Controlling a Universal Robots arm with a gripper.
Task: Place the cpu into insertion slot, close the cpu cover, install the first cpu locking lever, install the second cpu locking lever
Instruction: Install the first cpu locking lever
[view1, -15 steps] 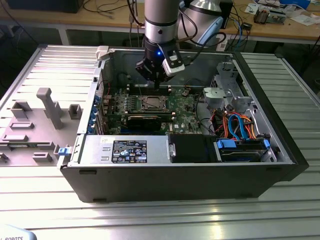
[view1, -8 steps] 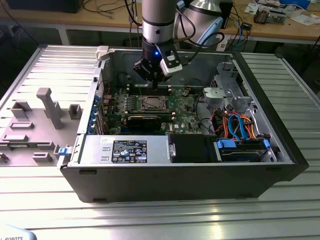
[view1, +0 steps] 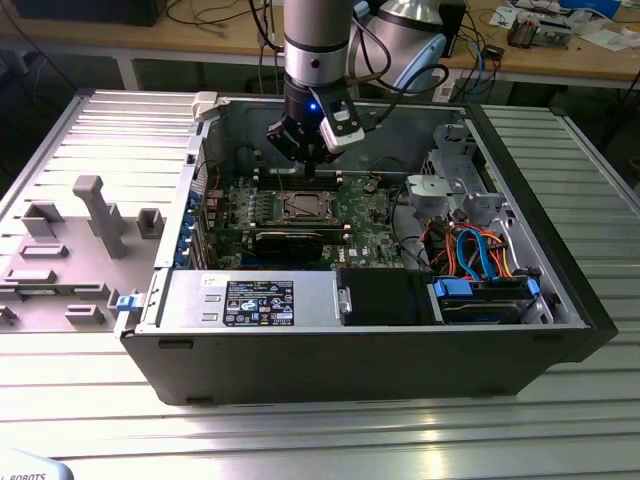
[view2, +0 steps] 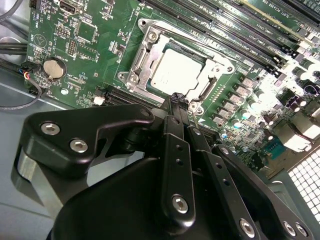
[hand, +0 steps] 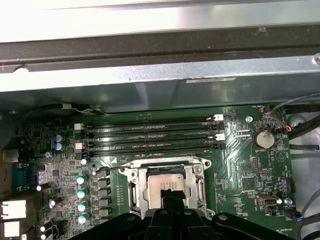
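Ok, cpu (view2: 175, 75) seated in insertion slot (view2: 220, 63), cpu cover (view2: 141, 60) down, gripper (view2: 178, 98) closed, empty, at slot edge; I'd push locking lever (hand: 112, 169) straight, slowly.

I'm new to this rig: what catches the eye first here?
The black gripper hangs close over the silvery cpu, which lies framed by the cpu cover. Around it spreads the green motherboard, inside an open computer case on a ribbed metal table.

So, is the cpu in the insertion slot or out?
In: the cpu lies in the insertion slot, framed by the cpu cover.
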